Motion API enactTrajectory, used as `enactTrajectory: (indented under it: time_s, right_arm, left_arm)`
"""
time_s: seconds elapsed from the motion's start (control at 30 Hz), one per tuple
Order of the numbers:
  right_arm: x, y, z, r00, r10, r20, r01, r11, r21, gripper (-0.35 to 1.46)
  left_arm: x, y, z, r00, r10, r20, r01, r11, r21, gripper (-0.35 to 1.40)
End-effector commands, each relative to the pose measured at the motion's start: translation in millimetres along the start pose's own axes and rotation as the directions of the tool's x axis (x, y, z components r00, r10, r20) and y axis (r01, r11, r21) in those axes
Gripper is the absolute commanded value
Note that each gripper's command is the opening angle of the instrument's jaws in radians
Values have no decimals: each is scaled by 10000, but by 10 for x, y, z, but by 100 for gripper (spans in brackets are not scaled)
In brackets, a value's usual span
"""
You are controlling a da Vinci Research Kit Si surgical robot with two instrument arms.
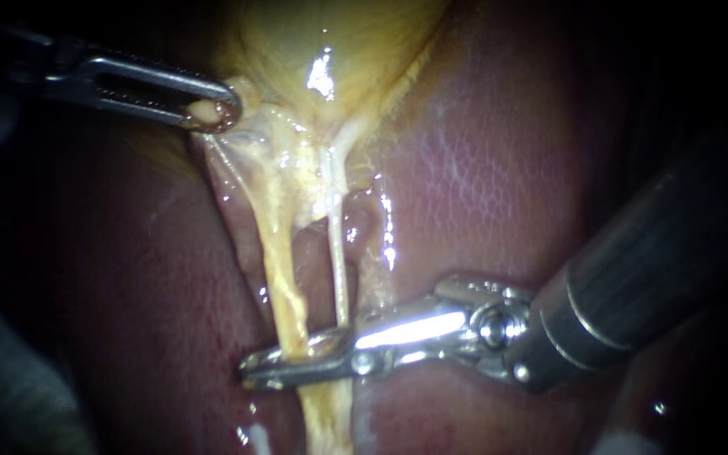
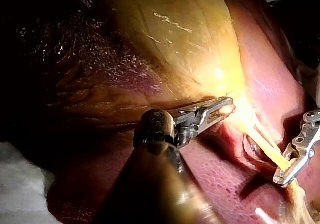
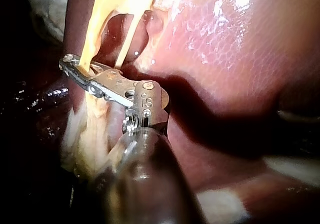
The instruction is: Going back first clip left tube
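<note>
Jaws of my right instrument [image 1: 267, 369] are closed across the left tube [image 1: 284, 286]. The tube runs between them low on its length and is touched from both sides. The jaws hide that spot, so I cannot make out a clip there. The thinner right tube [image 1: 339, 270] stands just beside it and meets the same jaws nearer their hinge. Higher up, my left instrument [image 1: 212, 109] has its jaws clamped on a fold of the gallbladder [image 1: 330, 42] at its narrow end, which holds both tubes taut over the liver [image 1: 482, 168].

To back out well, I judge the jaws should first part fully, enough to free the tube without dragging it. They should then draw straight back along the shaft's own line toward the right, not sideways, since a twist could tug the clip or snag the thin right tube. The left instrument should hold its pull steady so the tubes do not go slack against the jaws.

Counted: two instruments, two tubes, one gallbladder, one liver, and no clip that shows.
</note>
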Motion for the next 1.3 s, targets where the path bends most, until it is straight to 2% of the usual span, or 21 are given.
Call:
enactTrajectory:
  time_s: [0.03,0.17,0.3,0.4,0.47,0.57,0.67,0.73,0.8,0.83,0.9,1.0,1.1,1.17,1.3]
  right_arm:
    - [0,0,0,10000,3,30,-3,10000,29,-30]
    - [0,1,4,9991,-412,36,412,9991,24,21]
    - [1,5,11,9949,-951,334,958,9952,-197,41]
    - [2,9,13,9874,-1415,705,1446,9886,-413,46]
    - [2,12,14,9810,-1778,780,1835,9803,-731,48]
    - [5,21,13,9667,-2429,802,2525,9563,-1474,50]
    - [5,25,8,9544,-2848,896,2971,9359,-1892,50]
    - [5,26,3,9397,-3243,1082,3400,9195,-1973,50]
    - [6,26,-1,9327,-3385,1245,3580,9109,-2053,50]
    - [6,24,-4,9200,-3638,1457,3878,8985,-2057,50]
    - [6,21,-9,9055,-3903,1667,4191,8843,-2060,50]
    - [6,14,-22,8674,-4581,1941,4909,8515,-1843,50]
    - [11,-2,-43,8266,-5216,2114,5553,8170,-1553,50]
    - [17,-12,-57,8061,-5498,2188,5840,7990,-1436,50]
    - [33,-33,-90,7831,-5696,2495,6141,7714,-1666,50]
  left_arm:
    - [0,0,0,10000,2,-2,-2,10000,-2,-35]
    - [0,0,0,10000,2,-2,-2,10000,-2,-35]
    - [0,0,0,10000,3,-1,-3,10000,-3,-35]
    - [0,-1,-1,10000,3,0,-3,10000,-4,-35]
    - [0,-1,-1,10000,3,0,-3,10000,-4,-35]
    - [0,-1,-1,10000,3,0,-3,10000,-4,-35]
    - [0,-1,-1,10000,3,0,-3,10000,-4,-35]
    - [0,0,-1,10000,3,0,-3,10000,-4,-35]
    - [0,0,-1,10000,3,0,-3,10000,-4,-35]
    - [0,0,-1,10000,3,0,-3,10000,-4,-35]
    - [0,0,-1,10000,4,1,-4,10000,-5,-35]
    - [0,-1,-2,10000,5,2,-5,10000,-7,-35]
    - [-1,-1,-2,10000,6,3,-6,10000,-8,-35]
    - [-1,-1,-2,10000,6,3,-6,10000,-9,-35]
    - [-1,-1,-2,10000,6,3,-6,10000,-9,-35]
